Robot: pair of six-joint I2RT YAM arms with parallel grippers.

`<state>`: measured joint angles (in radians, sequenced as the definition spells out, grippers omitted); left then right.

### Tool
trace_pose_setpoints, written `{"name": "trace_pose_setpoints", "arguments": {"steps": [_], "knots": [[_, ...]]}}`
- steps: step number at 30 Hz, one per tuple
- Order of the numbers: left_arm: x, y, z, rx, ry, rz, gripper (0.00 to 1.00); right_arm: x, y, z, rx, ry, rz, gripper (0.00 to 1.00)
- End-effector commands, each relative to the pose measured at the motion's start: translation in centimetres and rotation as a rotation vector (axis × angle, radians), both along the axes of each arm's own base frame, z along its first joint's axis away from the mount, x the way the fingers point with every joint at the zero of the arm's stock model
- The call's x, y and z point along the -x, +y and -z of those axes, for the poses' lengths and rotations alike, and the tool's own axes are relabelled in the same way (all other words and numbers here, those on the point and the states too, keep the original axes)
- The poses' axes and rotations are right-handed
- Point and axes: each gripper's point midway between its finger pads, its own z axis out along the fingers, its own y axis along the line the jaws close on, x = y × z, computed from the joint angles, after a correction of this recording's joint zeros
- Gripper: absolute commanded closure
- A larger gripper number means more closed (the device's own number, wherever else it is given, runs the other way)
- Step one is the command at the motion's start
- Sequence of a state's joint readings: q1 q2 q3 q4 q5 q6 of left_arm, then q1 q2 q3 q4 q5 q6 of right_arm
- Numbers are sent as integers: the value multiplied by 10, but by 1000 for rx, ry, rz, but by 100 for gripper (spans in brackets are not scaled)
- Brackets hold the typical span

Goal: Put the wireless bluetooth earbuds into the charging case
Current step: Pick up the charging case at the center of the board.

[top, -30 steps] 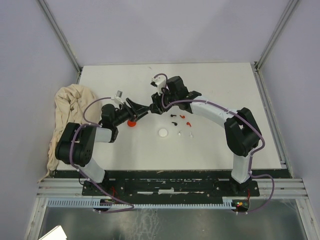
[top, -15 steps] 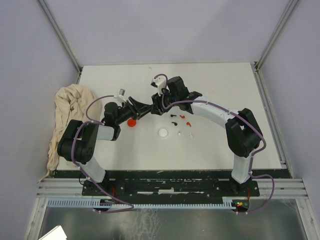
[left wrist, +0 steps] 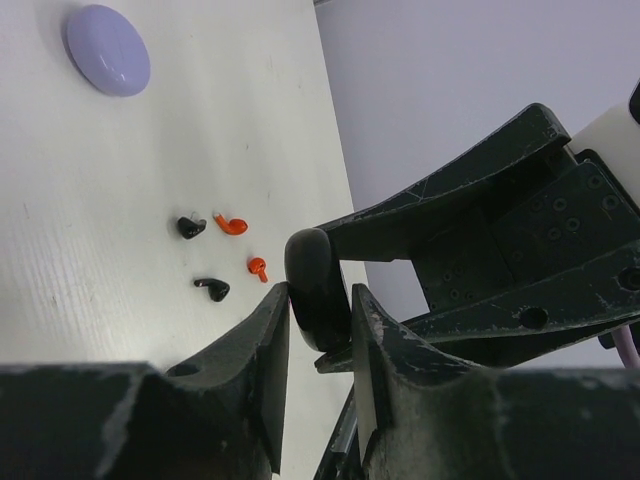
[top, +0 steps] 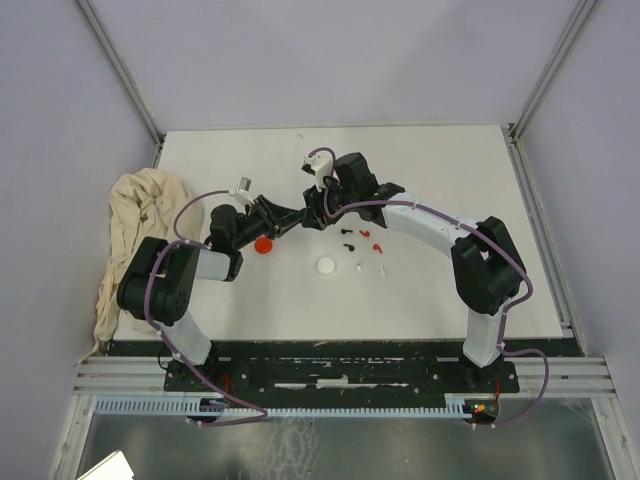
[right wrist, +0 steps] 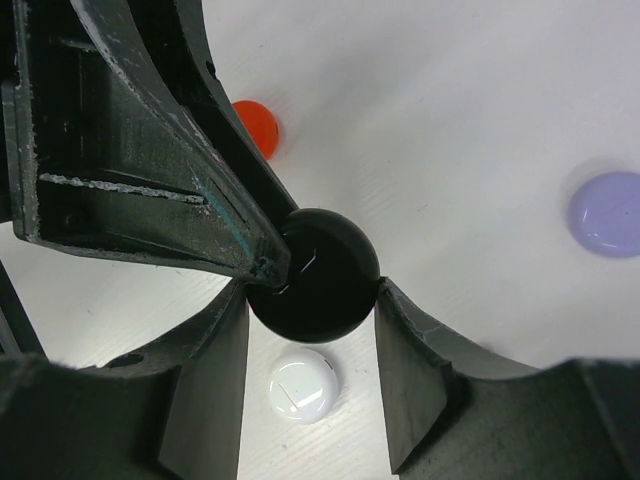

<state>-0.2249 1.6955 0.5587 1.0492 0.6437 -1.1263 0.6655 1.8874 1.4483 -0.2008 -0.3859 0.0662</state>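
A round black charging case (right wrist: 318,272) is held above the table, and both grippers are on it. My right gripper (right wrist: 312,290) is shut on its rim. My left gripper (left wrist: 320,296) comes in from the left and is shut across the flat faces of the black case (left wrist: 317,300). In the top view the left gripper (top: 292,218) and the right gripper (top: 314,215) meet at mid-table. Tiny earbuds lie on the table: a black one (left wrist: 190,227), a red one (left wrist: 231,225), another red one (left wrist: 257,266) and another black one (left wrist: 212,288). Two white earbuds (top: 358,267) lie nearer.
A red round case (top: 263,245) and a white round case (top: 326,265) sit on the white table (top: 440,160). A lilac case (right wrist: 606,213) lies to the right of the grip. A crumpled beige cloth (top: 140,225) hangs over the table's left edge.
My left gripper has slid a little to the right and its jaws have closed onto the black case. The right gripper has kept its hold and has not moved.
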Motion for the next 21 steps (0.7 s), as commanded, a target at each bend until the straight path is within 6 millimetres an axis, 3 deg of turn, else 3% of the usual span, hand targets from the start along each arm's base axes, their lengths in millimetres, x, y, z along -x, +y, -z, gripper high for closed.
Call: {"name": "trace_pose_setpoints", "arguments": {"steps": [1, 9, 11, 13, 14, 17, 21], "knots": [[-6, -5, -21, 49, -54, 6, 70, 0, 6, -33, -58, -64, -15, 69], [-6, -5, -21, 59, -54, 6, 91, -1, 5, -32, -52, -66, -10, 68], [-6, -5, -21, 61, -53, 5, 97, -2, 3, -34, -53, -70, 3, 53], [-5, -4, -20, 61, -49, -1, 97, -4, -4, -42, -55, -95, 41, 21], [-5, -4, -20, 60, -48, -2, 97, -5, -8, -47, -58, -108, 61, 14], [-5, -4, -20, 60, -49, -1, 97, -10, -25, -69, -76, -160, 140, 2], [-3, -4, -22, 63, -59, 8, 97, -14, -50, -90, -78, -188, 264, 0]]}}
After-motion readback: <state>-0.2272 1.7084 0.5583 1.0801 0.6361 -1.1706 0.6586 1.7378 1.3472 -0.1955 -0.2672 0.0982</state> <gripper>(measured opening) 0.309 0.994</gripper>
